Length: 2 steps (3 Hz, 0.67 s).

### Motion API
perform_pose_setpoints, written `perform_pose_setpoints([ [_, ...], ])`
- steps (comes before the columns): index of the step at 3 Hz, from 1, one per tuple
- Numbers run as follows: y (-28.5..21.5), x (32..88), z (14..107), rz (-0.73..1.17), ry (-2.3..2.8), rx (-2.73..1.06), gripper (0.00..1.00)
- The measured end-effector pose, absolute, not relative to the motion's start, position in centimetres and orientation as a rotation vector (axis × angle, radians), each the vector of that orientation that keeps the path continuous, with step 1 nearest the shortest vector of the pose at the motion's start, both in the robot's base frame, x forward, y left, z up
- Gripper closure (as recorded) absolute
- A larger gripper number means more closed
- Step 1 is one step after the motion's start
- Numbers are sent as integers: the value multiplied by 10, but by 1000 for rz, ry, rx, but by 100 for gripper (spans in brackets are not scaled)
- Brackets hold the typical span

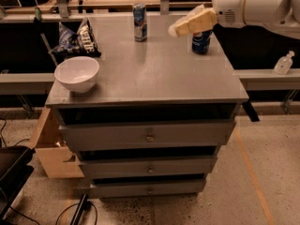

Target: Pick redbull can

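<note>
The redbull can [139,21] stands upright near the back edge of the grey drawer cabinet [159,78], a little left of centre. The gripper [180,28] hangs above the back right part of the top, pointing left toward the can but clear of it, with bare surface between them. Whether the claw is wide or narrow cannot be told from this angle. Just behind and below it stands a dark blue Pepsi can [201,41], which seems partly covered by it. A white bowl [77,73] sits at the front left, with a chip bag [75,37] behind it.
</note>
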<state>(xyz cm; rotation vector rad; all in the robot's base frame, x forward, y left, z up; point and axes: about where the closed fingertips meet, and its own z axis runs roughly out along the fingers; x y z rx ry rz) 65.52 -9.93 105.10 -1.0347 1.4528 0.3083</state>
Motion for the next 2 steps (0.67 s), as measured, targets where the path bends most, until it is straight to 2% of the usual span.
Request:
perform_pose_setpoints([
  [2,-101,671,1065,281,1424,-957,0],
])
